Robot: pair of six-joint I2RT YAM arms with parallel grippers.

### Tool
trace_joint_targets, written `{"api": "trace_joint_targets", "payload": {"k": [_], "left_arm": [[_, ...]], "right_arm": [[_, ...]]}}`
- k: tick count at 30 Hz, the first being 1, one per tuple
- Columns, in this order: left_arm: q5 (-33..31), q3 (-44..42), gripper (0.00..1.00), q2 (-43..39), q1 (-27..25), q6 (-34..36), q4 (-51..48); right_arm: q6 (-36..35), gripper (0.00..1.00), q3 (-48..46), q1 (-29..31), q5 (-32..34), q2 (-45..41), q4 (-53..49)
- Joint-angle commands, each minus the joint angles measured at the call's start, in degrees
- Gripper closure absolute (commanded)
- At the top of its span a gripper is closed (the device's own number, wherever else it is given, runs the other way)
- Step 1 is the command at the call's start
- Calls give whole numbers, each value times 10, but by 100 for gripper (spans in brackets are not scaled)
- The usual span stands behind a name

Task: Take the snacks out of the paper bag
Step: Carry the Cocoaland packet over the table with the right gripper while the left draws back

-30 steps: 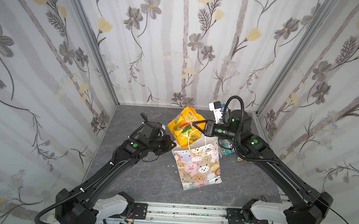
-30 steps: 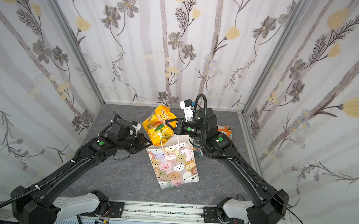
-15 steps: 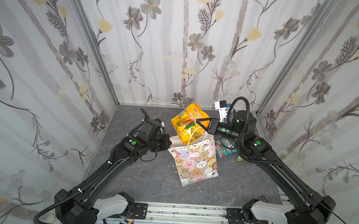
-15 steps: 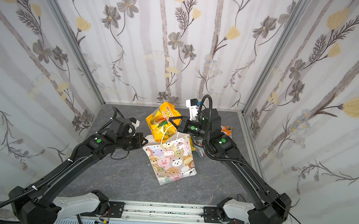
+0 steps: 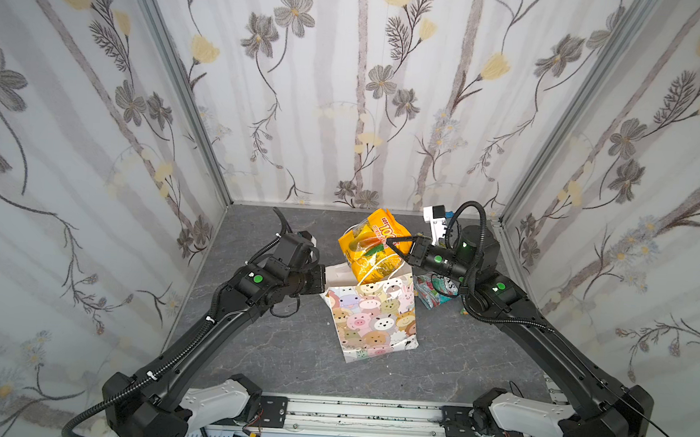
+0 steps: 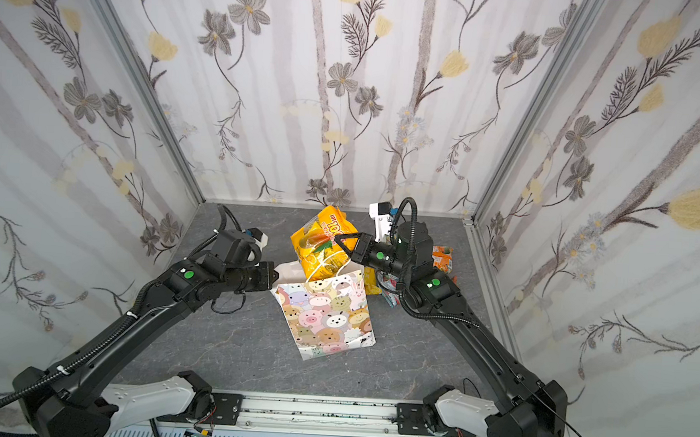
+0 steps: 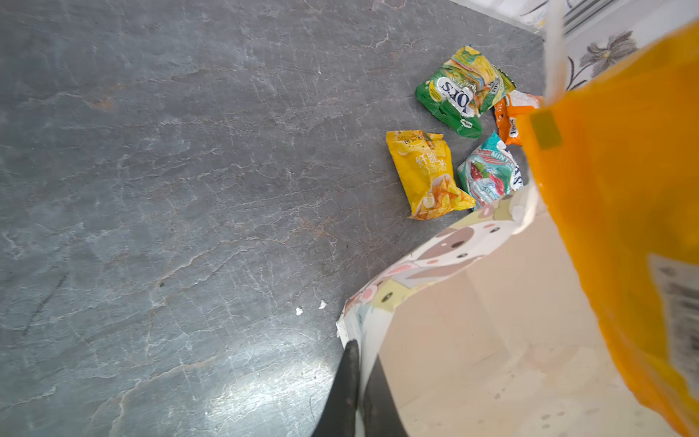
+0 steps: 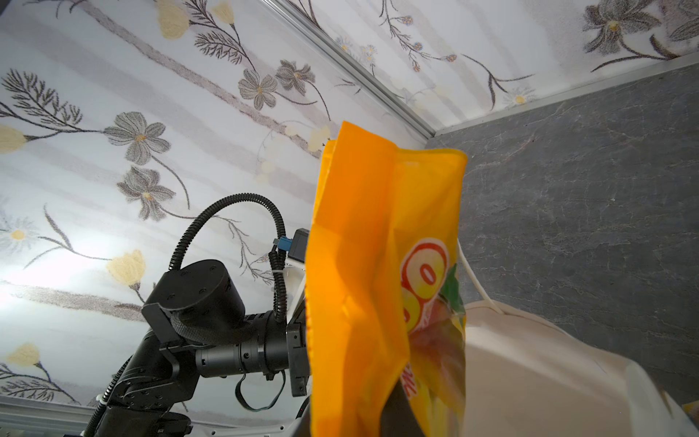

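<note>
Bimanual cell seen from above; the paper bag [image 5: 375, 317] [image 6: 330, 316] stood on the grey table [image 5: 273, 348] near its centre, mouth upward and slightly tilted, the animal-face side toward the camera; the left gripper [image 5: 324, 281] [image 6: 273, 282] was closed on the bag's rim at its left corner, and in the left wrist view its two dark fingers [image 7: 346, 378] pinched the paper edge between them; the right gripper [image 5: 389, 241] [image 6: 336, 238] was clamped on the large mango packet [image 5: 369, 245] [image 6: 317, 242], which hung upright over the bag's mouth, its lower edge hidden behind the front rim; a white cord handle [image 5: 374, 267] looped across the packet's lower part; four small snacks lay on the table to the right of the bag, close together: a yellow packet [image 7: 427, 174], a teal packet [image 7: 488, 178] [image 5: 435, 289], a green packet [image 7: 459, 90] and an orange packet [image 7: 510, 117] [image 6: 441, 258]; the yellow and teal ones lay just beside the bag's rim.
</note>
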Motion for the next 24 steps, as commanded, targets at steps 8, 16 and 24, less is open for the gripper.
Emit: {"api": "trace_joint_targets", "payload": {"k": [8, 16, 24], "left_arm": [[2, -1, 100, -21, 1, 88, 16], [-46, 2, 100, -26, 0, 100, -2], [-60, 1, 100, -37, 1, 113, -3]], "right_arm": [[71, 86, -25, -18, -22, -6, 153], [72, 90, -30, -33, 4, -21, 147], [71, 88, -31, -47, 3, -27, 150]]}}
